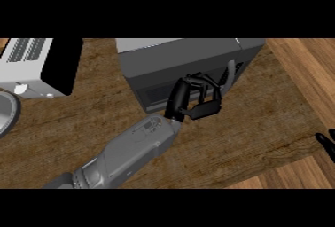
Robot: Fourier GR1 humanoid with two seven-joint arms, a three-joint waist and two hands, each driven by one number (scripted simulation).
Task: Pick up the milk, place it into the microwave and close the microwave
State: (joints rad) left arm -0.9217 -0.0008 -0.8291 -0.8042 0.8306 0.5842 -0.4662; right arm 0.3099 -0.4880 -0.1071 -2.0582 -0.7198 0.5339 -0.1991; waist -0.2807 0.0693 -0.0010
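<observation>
Wooden counter (85,119): microwave (183,57), perhaps toaster (33,66).

The microwave (189,55) was dark grey, with a lighter grey top. The left hand (196,95) was black, on a grey forearm (124,155). The counter (85,119) had a brown wood grain pattern. The toaster (36,66) was light grey with one black side.
</observation>
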